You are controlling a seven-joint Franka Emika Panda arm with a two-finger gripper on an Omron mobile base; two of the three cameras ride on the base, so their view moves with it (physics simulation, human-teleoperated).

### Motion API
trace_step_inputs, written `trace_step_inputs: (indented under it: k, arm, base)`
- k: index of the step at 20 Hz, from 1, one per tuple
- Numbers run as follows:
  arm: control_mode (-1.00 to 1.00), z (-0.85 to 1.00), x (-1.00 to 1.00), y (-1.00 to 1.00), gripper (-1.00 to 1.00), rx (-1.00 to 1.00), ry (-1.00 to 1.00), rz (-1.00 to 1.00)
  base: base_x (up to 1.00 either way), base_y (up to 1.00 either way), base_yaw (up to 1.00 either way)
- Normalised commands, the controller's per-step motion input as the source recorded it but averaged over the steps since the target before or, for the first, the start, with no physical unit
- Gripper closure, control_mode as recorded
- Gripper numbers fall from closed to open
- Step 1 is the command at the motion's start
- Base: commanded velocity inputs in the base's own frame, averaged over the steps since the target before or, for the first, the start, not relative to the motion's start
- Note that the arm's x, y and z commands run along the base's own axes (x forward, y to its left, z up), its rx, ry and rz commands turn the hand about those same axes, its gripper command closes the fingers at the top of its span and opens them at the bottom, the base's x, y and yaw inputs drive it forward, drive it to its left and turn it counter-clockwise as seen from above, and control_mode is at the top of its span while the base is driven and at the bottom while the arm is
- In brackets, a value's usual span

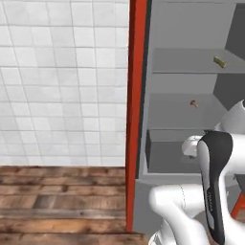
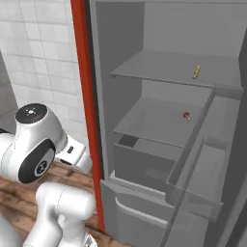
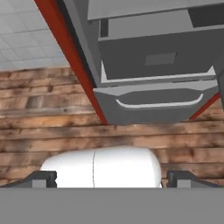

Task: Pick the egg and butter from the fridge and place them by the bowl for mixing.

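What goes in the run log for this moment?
fridge open | butter upper shelf | egg middle shelf | gripper open, empty

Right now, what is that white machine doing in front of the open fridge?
It is about to fetch food. The fridge stands open. The butter lies on the upper shelf, and a small reddish item sits on the shelf below. The arm hangs low in front of the drawer, over the wooden floor. Its pincer is open and holds nothing, so nothing has been picked yet.
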Motion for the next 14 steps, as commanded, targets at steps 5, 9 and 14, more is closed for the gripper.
trace_step_inputs:
  k: [5, 9, 14]
  arm:
    - [1.0, 0.0, 0.0, 0.0, -1.0, 0.0, 0.0, 0.0]
    - [1.0, 0.0, 0.0, 0.0, -1.0, 0.0, 0.0, 0.0]
    - [1.0, 0.0, 0.0, 0.0, -1.0, 0.0, 0.0, 0.0]
  base:
    - [0.42, -0.49, -0.03]
    - [0.28, -0.67, 0.0]
    - [0.54, -0.46, 0.0]
